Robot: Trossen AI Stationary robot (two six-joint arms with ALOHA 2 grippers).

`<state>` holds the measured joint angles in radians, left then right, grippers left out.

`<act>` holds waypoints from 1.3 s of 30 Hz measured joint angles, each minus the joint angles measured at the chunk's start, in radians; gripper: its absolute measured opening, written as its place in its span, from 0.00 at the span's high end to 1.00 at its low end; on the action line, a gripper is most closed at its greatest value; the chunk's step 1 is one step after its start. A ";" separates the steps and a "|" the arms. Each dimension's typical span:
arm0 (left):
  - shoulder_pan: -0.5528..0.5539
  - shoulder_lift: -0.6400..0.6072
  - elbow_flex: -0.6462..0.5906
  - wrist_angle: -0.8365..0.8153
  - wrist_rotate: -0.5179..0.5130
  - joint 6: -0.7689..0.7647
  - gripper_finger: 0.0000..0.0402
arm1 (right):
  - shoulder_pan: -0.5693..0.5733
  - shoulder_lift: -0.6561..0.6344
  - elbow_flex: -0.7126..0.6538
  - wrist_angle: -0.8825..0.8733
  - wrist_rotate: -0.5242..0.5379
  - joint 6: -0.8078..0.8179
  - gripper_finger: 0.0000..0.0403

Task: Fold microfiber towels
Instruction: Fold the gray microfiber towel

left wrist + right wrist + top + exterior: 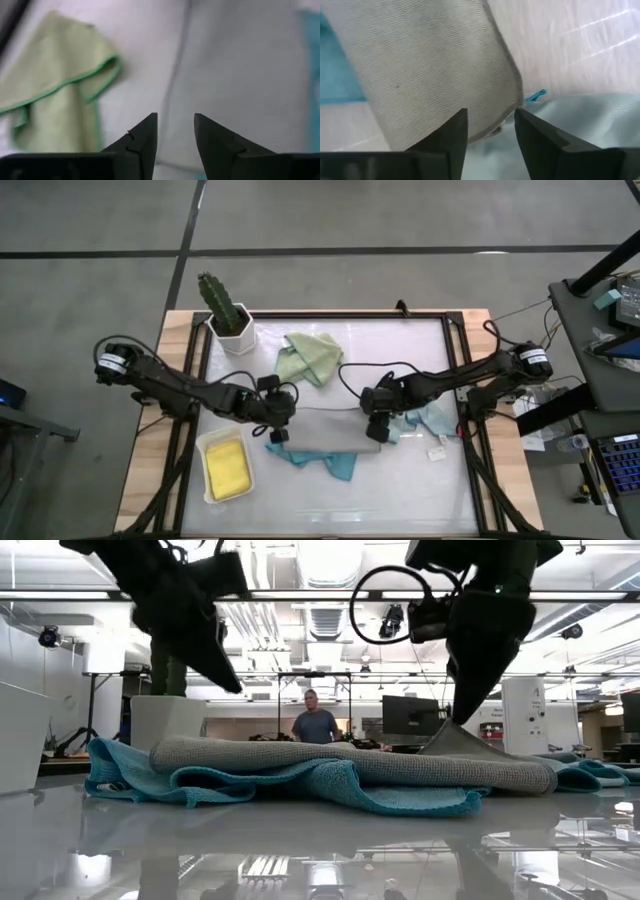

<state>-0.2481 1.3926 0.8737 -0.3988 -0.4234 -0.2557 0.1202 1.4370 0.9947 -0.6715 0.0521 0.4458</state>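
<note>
Grey towel (328, 430) lay folded mid-table, over the teal towel (335, 464). Left hand (278, 430) and right hand (378, 432) stood at its 2 ends, fingers parted and empty, probably just letting go after a fold.

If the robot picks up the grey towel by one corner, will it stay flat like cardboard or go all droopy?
Probably droopy. The grey towel sags over the bunched teal towel beneath it in the low view, following its lumps, so it looks soft, not stiff. Its folded edge is rounded rather than creased, so it may fall open. It looks light, and its woven surface should grip well.
</note>
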 joint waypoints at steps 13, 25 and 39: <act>-0.197 0.079 -0.001 0.384 -0.006 -0.080 0.72 | 0.067 -0.030 0.000 0.028 0.005 0.008 0.59; -0.265 0.257 0.074 0.403 0.034 -0.158 0.72 | 0.182 -0.028 -0.002 0.387 0.084 -0.142 0.59; -0.235 0.327 0.072 0.342 -0.024 -0.157 0.72 | 0.181 -0.008 -0.011 0.804 0.082 -0.328 0.61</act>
<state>-0.4830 1.7200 0.9455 -0.0573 -0.4473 -0.4126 0.3012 1.4292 0.9836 0.1325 0.1341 0.1177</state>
